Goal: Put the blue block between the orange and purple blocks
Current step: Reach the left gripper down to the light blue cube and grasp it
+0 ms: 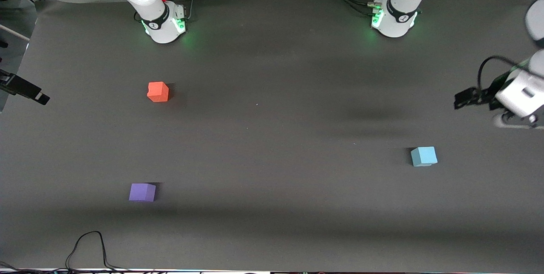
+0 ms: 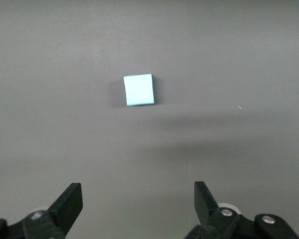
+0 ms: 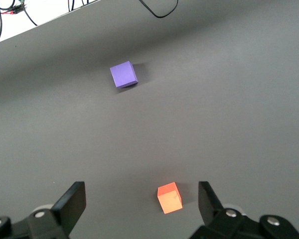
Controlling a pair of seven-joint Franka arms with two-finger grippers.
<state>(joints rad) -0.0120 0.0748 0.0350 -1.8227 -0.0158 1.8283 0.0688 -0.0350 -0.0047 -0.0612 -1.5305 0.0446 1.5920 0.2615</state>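
The light blue block point(image 1: 423, 156) lies on the dark table toward the left arm's end, and shows in the left wrist view point(image 2: 139, 89). My left gripper point(image 1: 465, 97) is open and empty point(image 2: 138, 199), up in the air beside that block at the table's end. The orange block point(image 1: 158, 91) lies near the right arm's base, and the purple block point(image 1: 142, 192) lies nearer to the front camera. My right gripper point(image 3: 139, 201) is open and empty, high over the orange block point(image 3: 170, 197), with the purple block point(image 3: 123, 74) also in its view. It shows in the front view.
A black cable point(image 1: 89, 244) loops onto the table at the edge nearest the front camera, near the purple block. My right gripper point(image 1: 25, 89) juts in at the right arm's end of the table. The arm bases point(image 1: 163, 21) stand along the back edge.
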